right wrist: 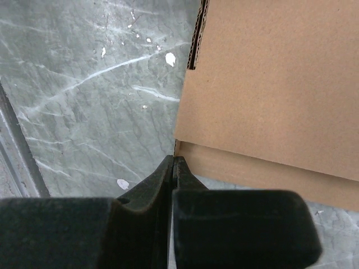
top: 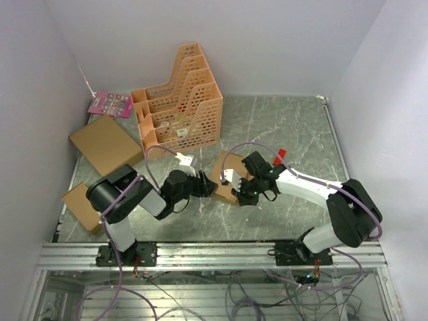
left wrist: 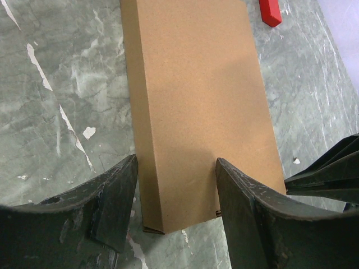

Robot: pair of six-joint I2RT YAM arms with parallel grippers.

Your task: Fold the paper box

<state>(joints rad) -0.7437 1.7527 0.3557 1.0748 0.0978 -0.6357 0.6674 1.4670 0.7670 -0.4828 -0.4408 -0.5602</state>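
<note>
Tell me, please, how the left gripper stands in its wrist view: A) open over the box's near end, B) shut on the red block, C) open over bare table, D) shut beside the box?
A: the left gripper is open, fingers spread above the near end of the paper box.

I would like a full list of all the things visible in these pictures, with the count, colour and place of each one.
paper box: 1, brown, table centre, between the two grippers
file rack: 1, orange, far side of the table, left of centre
large flat cardboard box: 1, brown, left of the rack
small cardboard box: 1, brown, near left corner
card: 1, pink, far left, beyond the large box
small block: 1, red, right of the paper box
table: 1, grey-green marble pattern
left gripper: 1, black, open, straddling the paper box's end
right gripper: 1, black, shut, tip at the paper box's edge
</note>
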